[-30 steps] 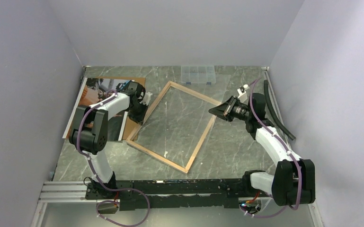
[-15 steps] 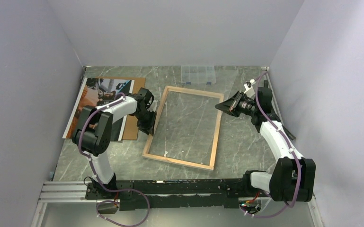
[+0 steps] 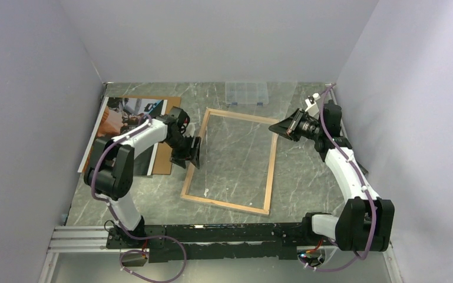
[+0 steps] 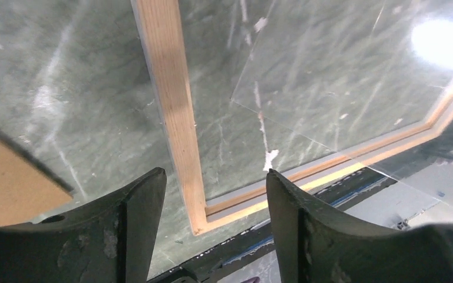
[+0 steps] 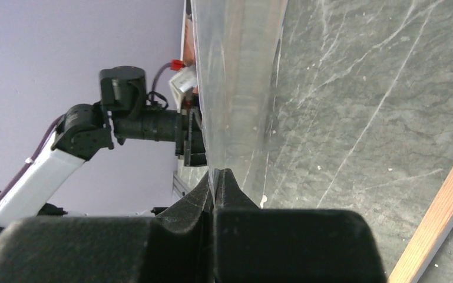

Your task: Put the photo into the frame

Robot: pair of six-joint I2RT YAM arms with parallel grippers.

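Note:
The frame (image 3: 269, 171) lies flat mid-table, light wood back up. In the left wrist view its left rail (image 4: 171, 106) runs down to a near corner. My left gripper (image 3: 194, 151) hovers over that rail, open and empty (image 4: 215, 194), the rail showing between its fingers (image 4: 135, 224). My right gripper (image 3: 278, 127) is at the frame's far right corner. It is shut (image 5: 217, 177) on the edge of a thin clear pane (image 5: 235, 71), which stands edge-on in the right wrist view. The photo (image 3: 118, 121) lies at the far left on a brown backing board (image 3: 166, 158).
A small clear compartment box (image 3: 246, 92) sits against the back wall. A black strip (image 3: 346, 141) leans along the right wall. The board's corner (image 4: 6, 183) lies just left of my left gripper. Walls close in on three sides; the arm rail (image 3: 212, 233) runs along the near edge.
The frame has swung from a diagonal to nearly square with the table. My left gripper followed its left rail rightward and opened wide. My right gripper shifted back and right, still shut.

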